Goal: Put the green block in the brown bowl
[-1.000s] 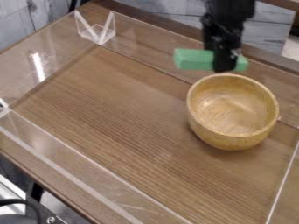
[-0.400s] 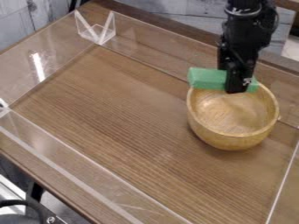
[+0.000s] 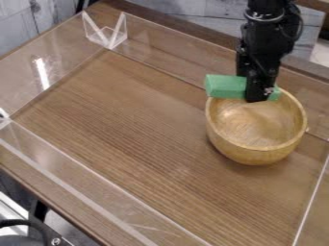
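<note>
Your work surface is a wood-grain table [image 3: 129,125] fenced by a low clear acrylic wall [image 3: 77,192], with a folded clear piece [image 3: 106,31] at its far left corner. The brown bowl [image 3: 257,120] sits upright near the table's right edge. The black gripper [image 3: 261,85] points down, its fingers clamped on the green block [image 3: 229,86], held above the bowl's far left rim. The block's long axis lies roughly level, pointing left, away from the gripper.
</note>
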Motion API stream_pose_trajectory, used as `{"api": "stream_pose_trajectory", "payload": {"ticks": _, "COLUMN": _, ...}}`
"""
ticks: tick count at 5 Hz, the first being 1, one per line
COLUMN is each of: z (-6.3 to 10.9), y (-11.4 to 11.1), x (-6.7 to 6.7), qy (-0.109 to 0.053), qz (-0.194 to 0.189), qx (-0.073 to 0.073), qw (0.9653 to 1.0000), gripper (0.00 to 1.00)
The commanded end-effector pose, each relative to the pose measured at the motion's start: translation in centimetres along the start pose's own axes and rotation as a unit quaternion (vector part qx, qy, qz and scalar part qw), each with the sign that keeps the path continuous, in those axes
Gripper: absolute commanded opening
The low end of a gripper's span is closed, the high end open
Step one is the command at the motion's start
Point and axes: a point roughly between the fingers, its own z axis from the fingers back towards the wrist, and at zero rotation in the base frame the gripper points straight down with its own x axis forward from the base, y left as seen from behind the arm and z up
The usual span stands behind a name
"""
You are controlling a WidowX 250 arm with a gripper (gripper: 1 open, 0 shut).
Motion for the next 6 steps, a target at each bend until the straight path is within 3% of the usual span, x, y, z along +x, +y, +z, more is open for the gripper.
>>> {"api": "stream_pose_trajectory", "payload": {"ticks": 1, "z": 2.2, "y": 0.46, "x": 0.48, "qy": -0.029, "qz": 0.002, "qx": 0.036, "qw": 0.999, "gripper": 0.0}}
{"api": "stream_pose_trajectory", "payload": {"ticks": 6, "z": 1.3, "y": 0.8, "x": 0.7, "qy": -0.041, "qz": 0.0, "qx": 0.068, "qw": 0.9969, "gripper": 0.0}}
